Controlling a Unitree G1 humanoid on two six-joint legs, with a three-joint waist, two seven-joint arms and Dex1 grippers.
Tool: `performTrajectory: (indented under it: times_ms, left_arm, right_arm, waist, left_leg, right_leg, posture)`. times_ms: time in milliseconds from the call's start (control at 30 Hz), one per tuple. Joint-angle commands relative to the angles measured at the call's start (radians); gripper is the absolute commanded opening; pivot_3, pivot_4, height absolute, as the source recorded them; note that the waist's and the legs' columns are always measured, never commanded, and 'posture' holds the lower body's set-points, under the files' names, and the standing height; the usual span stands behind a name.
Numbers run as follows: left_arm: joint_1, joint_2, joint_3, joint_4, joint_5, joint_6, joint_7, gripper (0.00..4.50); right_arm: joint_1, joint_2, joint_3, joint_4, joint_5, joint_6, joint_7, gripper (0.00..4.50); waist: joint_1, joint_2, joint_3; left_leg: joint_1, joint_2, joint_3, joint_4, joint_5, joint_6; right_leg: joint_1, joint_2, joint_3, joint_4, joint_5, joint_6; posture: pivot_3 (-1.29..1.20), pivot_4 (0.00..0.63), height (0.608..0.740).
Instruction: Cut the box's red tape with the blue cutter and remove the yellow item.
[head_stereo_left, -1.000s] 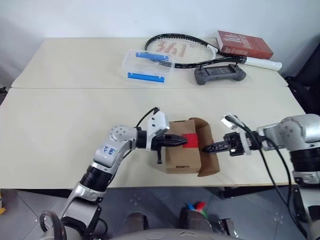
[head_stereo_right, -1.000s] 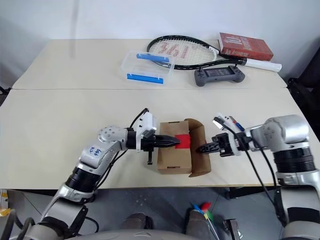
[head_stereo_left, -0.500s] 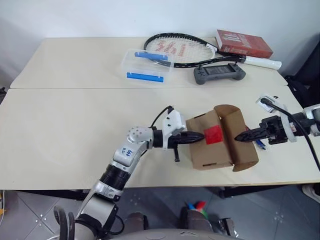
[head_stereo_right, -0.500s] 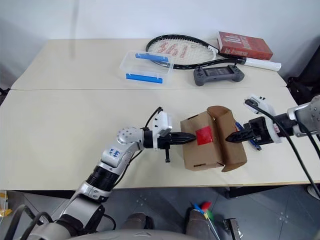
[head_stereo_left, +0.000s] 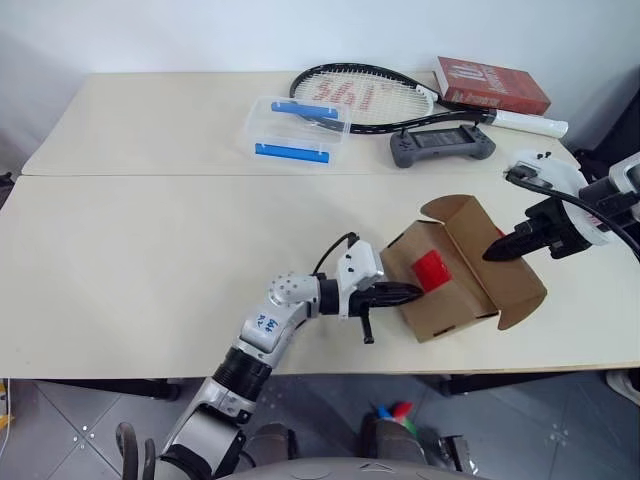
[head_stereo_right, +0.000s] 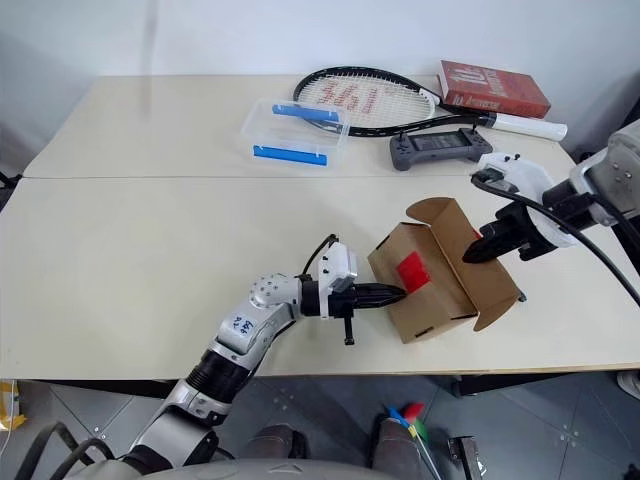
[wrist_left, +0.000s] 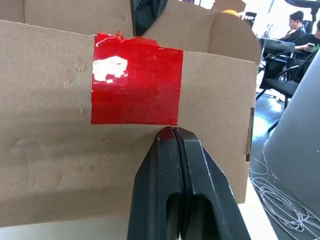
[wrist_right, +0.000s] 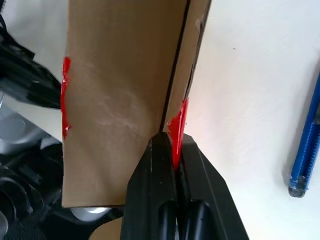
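Box (head_stereo_left: 450, 270): brown carton, tilted, flaps open, near table's (head_stereo_left: 140, 260) front edge toward its right end. Red tape (wrist_left: 137, 80) square on side. Right gripper (wrist_right: 172, 145) pinched shut on a flap; left gripper (wrist_left: 172, 135) closed, tips against cardboard under tape. Blue cutter (wrist_right: 305, 155) on table beside box.

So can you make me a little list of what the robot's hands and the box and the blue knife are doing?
box: brown cardboard box, tilted, flap open
red tape: red tape on the box side facing the left gripper
left gripper: left gripper shut, tips pressed against the box just below the tape
right gripper: right gripper shut on the open flap
blue cutter: blue cutter lying on the table, not held
yellow item: a yellow bit peeks behind the box top in the left wrist view
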Motion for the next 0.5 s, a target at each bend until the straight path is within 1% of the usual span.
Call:
performTrajectory:
  times_ms: [33, 133, 200, 267, 300, 500]
  left_arm:
    - [0.009, 0.011, 0.005, -0.041, 0.015, 0.002, 0.026, 0.0]
    - [0.017, 0.02, 0.01, -0.05, 0.018, 0.01, 0.047, 0.0]
    - [0.023, 0.026, 0.008, -0.06, 0.028, 0.025, 0.068, 0.0]
    - [0.027, 0.028, 0.006, -0.067, 0.03, 0.032, 0.075, 0.0]
    - [0.033, 0.029, 0.007, -0.074, 0.03, 0.041, 0.083, 0.0]
    - [0.056, 0.048, -0.005, -0.108, 0.047, 0.094, 0.103, 0.0]
  right_arm:
    - [-0.065, -0.031, 0.044, -0.014, 0.058, 0.003, -0.018, 0.03]
    - [-0.095, -0.048, 0.081, -0.032, 0.14, 0.003, -0.092, 0.03]
    - [-0.11, -0.064, 0.092, -0.053, 0.246, 0.003, -0.168, 0.03]
    - [-0.123, -0.072, 0.099, -0.05, 0.337, 0.003, -0.255, 0.03]
    - [-0.121, -0.074, 0.091, -0.053, 0.395, 0.003, -0.309, 0.03]
    - [-0.081, -0.08, 0.03, -0.053, 0.716, 0.003, -0.616, 0.03]
  waist:
    - [0.0, 0.0, 0.0]
    - [0.001, 0.0, 0.0]
    - [0.001, 0.0, 0.0]
    - [0.001, 0.0, 0.0]
    - [0.001, 0.0, 0.0]
    - [0.002, 0.0, 0.0]
  left_leg:
    - [0.0, 0.0, 0.0, 0.0, 0.0, 0.0]
    - [-0.001, 0.0, 0.0, 0.0, 0.0, 0.0]
    - [-0.003, 0.0, -0.001, 0.0, 0.0, 0.0]
    - [-0.008, 0.0, -0.001, 0.002, 0.0, 0.0]
    - [-0.011, 0.0, 0.0, 0.003, 0.0, 0.0]
    - [-0.011, 0.0, 0.0, 0.002, 0.0, 0.0]
  right_leg:
    - [0.0, 0.0, 0.0, 0.0, 0.0, 0.0]
    - [-0.001, 0.0, 0.0, 0.0, 0.0, 0.0]
    - [-0.002, 0.0, -0.001, 0.0, 0.0, 0.0]
    - [-0.008, 0.0, -0.001, 0.001, 0.0, -0.001]
    - [-0.01, 0.0, -0.001, 0.002, 0.001, -0.001]
    - [-0.01, 0.0, -0.002, 0.002, 0.001, -0.001]
  posture:
    - [0.0, 0.15, 0.74]
    - [0.0, 0.15, 0.74]
    - [0.0, 0.15, 0.74]
    - [0.0, 0.15, 0.74]
    - [0.0, 0.15, 0.74]
    - [0.0, 0.15, 0.74]
